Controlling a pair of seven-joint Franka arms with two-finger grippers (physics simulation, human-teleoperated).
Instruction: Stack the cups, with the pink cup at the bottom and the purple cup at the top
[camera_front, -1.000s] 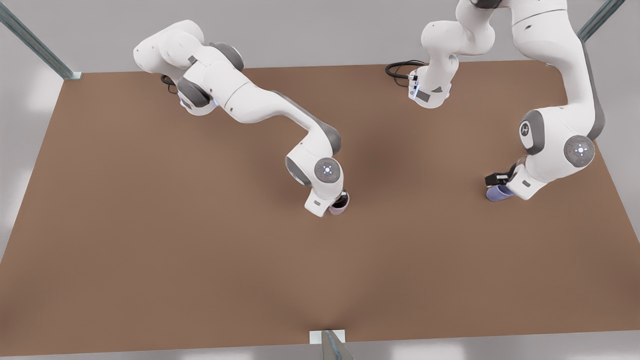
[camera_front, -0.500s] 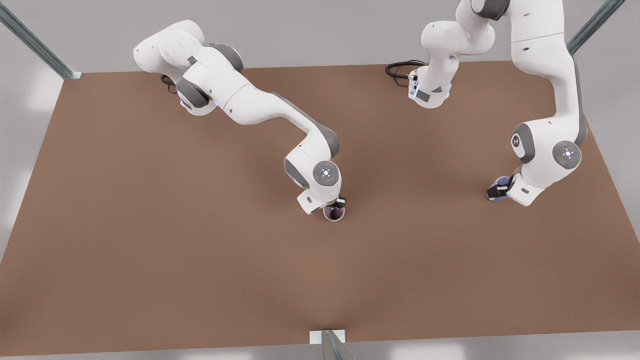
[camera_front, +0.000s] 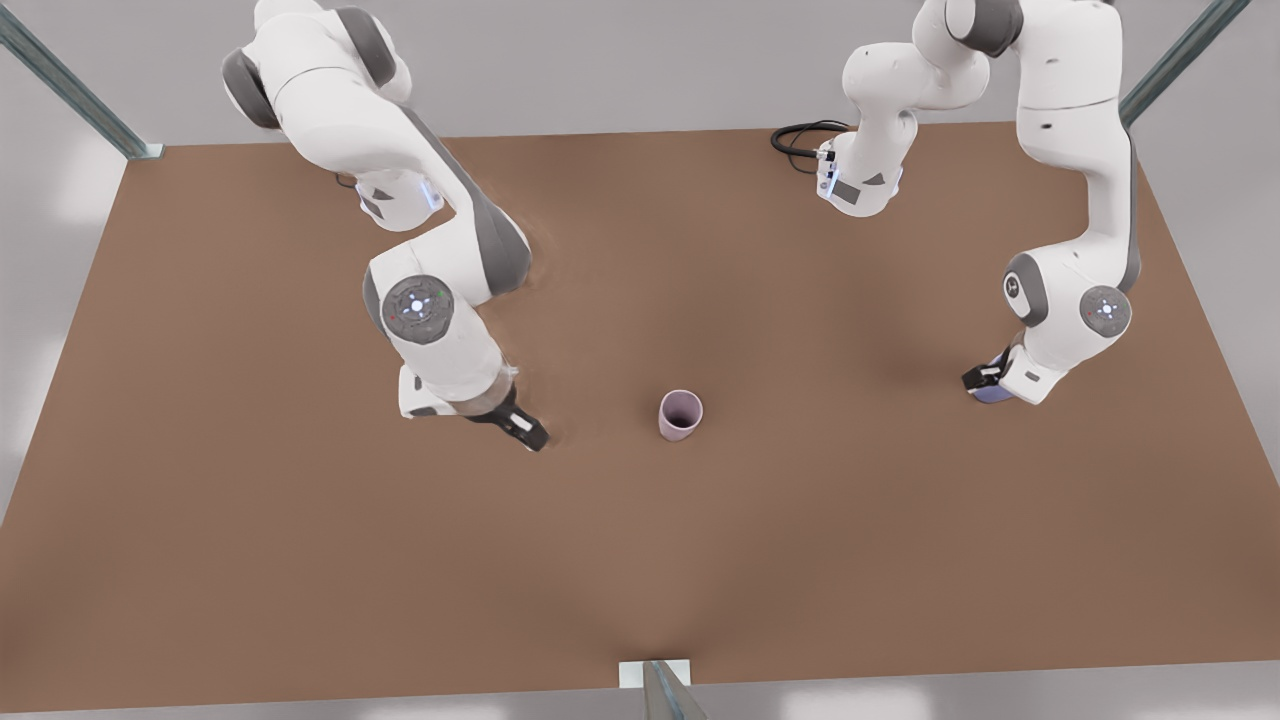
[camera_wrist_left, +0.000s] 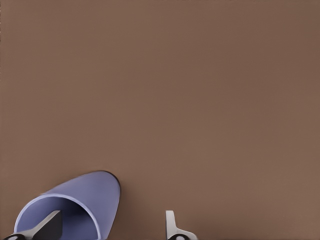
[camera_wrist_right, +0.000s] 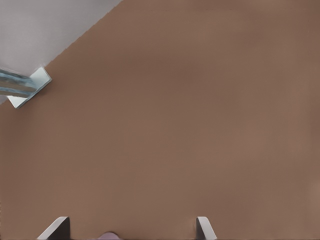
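the pink cup (camera_front: 681, 413) stands upright, mouth up, near the middle of the tabletop (camera_front: 300, 560), with bare room all round and every edge well away. the right tool (camera_front: 522, 430), fingers apart and holding nothing, sits to the cup's side toward the front view's left. the left tool (camera_front: 985, 381) is near the tabletop's edge at the front view's right, open at the tilted purple cup (camera_wrist_left: 75, 207), one finger inside its mouth.

The pink cup (camera_front: 681, 413) stands upright near the middle of the table (camera_front: 250, 560). At its nine o'clock, apart from it, hangs the right gripper (camera_front: 522, 430); at three o'clock, well away, the left gripper (camera_front: 985, 381) sits at the tilted purple cup (camera_wrist_left: 75, 209), one finger (camera_wrist_left: 47, 225) inside its mouth.
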